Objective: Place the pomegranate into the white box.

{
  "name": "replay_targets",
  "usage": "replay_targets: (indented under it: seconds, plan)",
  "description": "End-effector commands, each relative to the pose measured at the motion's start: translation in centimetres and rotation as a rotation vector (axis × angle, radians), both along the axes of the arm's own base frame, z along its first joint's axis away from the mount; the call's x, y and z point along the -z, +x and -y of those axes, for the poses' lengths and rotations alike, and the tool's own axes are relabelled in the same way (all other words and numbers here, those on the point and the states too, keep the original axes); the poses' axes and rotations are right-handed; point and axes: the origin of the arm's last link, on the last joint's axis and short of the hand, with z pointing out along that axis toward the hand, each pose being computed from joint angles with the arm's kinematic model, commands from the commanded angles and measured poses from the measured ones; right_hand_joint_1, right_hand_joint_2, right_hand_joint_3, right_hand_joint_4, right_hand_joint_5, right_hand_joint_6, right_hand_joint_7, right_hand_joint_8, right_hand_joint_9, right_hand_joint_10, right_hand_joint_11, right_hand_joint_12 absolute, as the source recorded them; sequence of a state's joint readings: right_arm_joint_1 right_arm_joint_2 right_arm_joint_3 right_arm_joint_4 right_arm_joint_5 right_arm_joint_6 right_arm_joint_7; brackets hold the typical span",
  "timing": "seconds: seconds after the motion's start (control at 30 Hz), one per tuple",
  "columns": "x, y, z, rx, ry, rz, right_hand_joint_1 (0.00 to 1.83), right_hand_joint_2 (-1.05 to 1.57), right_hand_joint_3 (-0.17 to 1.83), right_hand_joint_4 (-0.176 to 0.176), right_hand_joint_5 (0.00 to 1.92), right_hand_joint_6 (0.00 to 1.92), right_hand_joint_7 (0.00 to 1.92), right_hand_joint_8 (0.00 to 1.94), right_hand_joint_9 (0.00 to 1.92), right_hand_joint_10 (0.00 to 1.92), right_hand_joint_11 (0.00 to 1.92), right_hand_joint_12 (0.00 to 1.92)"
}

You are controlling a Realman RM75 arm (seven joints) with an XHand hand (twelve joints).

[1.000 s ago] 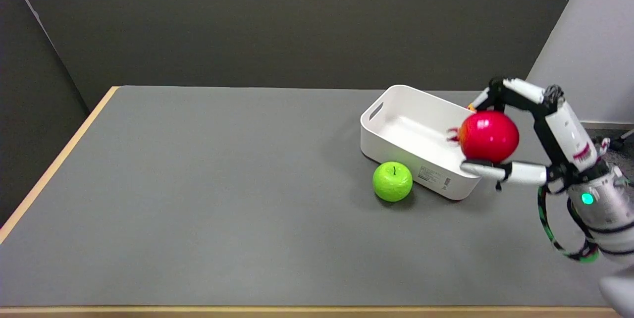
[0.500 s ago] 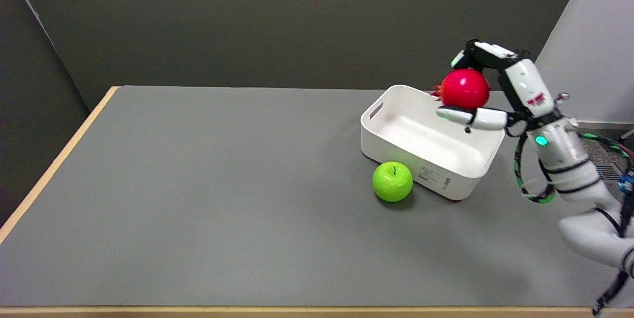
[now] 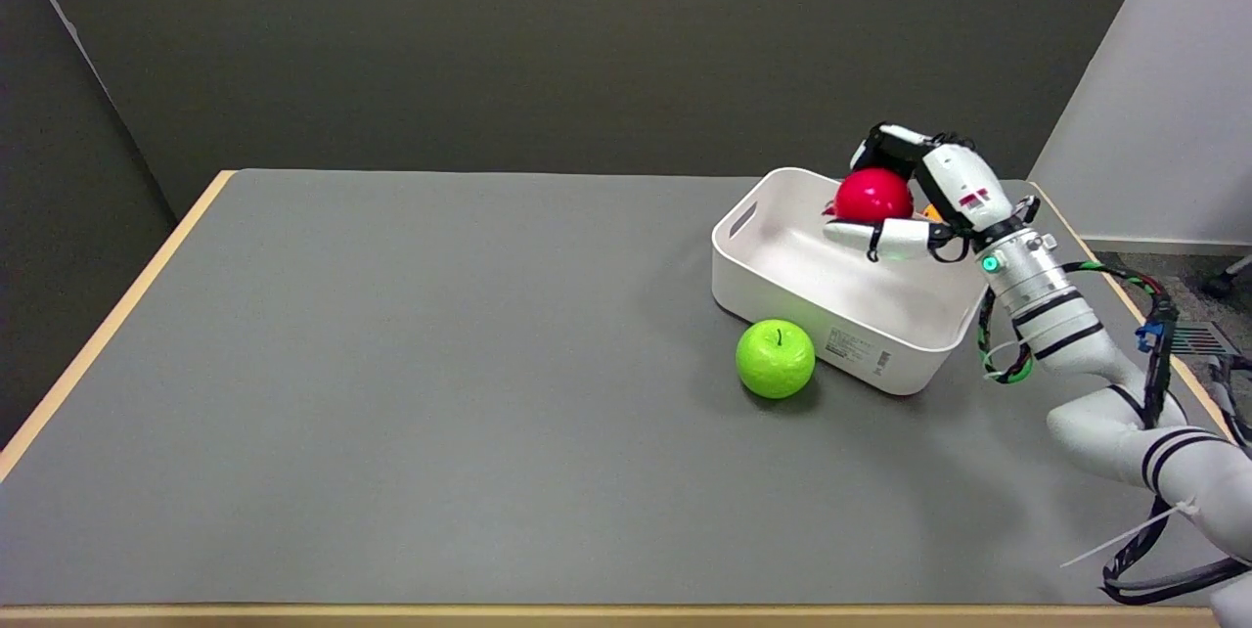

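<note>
Dark walls stand behind a big gray table (image 3: 391, 413) with a pale wood edge. On the far right part of the table sits the white box (image 3: 841, 335). It has no lid and its open top faces up, so things can be dropped straight in. One short wall has a slot you could carry it by.

The right hand (image 3: 915, 207) reaches in from the lower right and is over the far end of the box. Its fingers are wrapped around the pomegranate (image 3: 872, 195). Some curl over the top and one long finger lies under it like a little shelf. That keeps the round red fruit from rolling out. The pomegranate is in the air, just above the inside of the box, near the far wall. It does not look like it is touching the bottom yet.

A green apple (image 3: 775, 358) sits on the table, touching or almost touching the near wall of the box. It is outside the box and well away from the hand.

I think the hand needs to go a bit lower and then let go.
</note>
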State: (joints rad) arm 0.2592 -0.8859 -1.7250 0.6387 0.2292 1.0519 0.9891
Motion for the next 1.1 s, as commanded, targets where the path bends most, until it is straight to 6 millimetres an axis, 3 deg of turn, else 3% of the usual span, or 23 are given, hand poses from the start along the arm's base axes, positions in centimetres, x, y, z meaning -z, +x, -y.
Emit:
replay_targets:
  seconds: [0.03,0.07,0.1,0.17,0.27,0.33,0.4,0.53,0.6,0.73,0.87,0.93,1.03,1.1]
  plan:
    - [-1.7,-2.4,-3.0,0.016,-0.051,0.165,1.18,1.18,0.22,-0.176,0.65,1.49,0.70,1.51,0.84,1.81,0.52,1.77]
    - [-1.8,-2.3,-3.6,-0.006,-0.042,0.195,1.02,1.01,0.49,-0.088,0.57,1.27,0.68,1.27,0.79,1.66,0.51,1.75]
    - [-1.8,-2.2,-3.9,-0.020,-0.029,0.211,0.77,0.75,0.92,0.046,0.44,0.94,0.65,0.91,0.70,1.45,0.48,1.71]
    - [-1.8,-1.9,-4.7,-0.045,0.003,0.219,0.73,0.75,0.89,0.047,0.40,0.86,0.60,0.81,0.65,1.34,0.46,1.69]
    - [-1.4,-1.3,-5.4,-0.073,0.035,0.205,0.56,0.72,0.87,0.065,0.27,0.53,0.39,0.48,0.36,0.98,0.28,1.49]
    - [-0.9,-0.5,-5.7,-0.116,0.054,0.236,0.52,0.69,0.89,0.073,0.21,0.44,0.32,0.42,0.27,0.88,0.22,1.42]
    - [-0.2,0.8,-5.8,-0.178,0.078,0.263,0.43,0.64,0.97,0.080,0.15,0.42,0.19,0.35,0.15,0.73,0.15,1.31]
    - [1.5,2.8,-5.8,-0.272,0.127,0.340,0.40,0.62,0.90,0.090,0.14,0.39,0.09,0.24,0.03,0.64,0.00,1.22]
    - [2.0,3.7,-5.8,-0.309,0.131,0.330,0.35,0.58,0.91,0.100,0.13,0.43,0.06,0.19,0.00,0.48,0.00,1.03]
    - [2.3,5.1,-5.8,-0.375,0.094,0.294,0.31,0.55,0.92,0.095,0.12,0.44,0.05,0.15,0.00,0.36,0.00,0.90]
    - [0.5,6.4,-7.4,-0.512,-0.013,0.305,0.30,0.56,0.92,0.095,0.13,0.44,0.06,0.18,0.00,0.32,0.00,0.80]
    - [-1.3,6.5,-8.8,-0.563,-0.089,0.338,0.45,0.54,0.96,0.093,0.12,0.49,0.04,0.25,0.00,0.30,0.00,0.76]
    - [-3.8,5.8,-11.7,-0.564,-0.193,0.373,0.33,0.65,0.80,0.090,0.21,0.40,0.15,0.25,0.00,0.51,0.00,0.87]
    - [-5.0,4.4,-13.9,-0.516,-0.260,0.394,0.33,0.65,0.81,0.092,0.21,0.41,0.18,0.25,0.00,0.57,0.00,0.90]
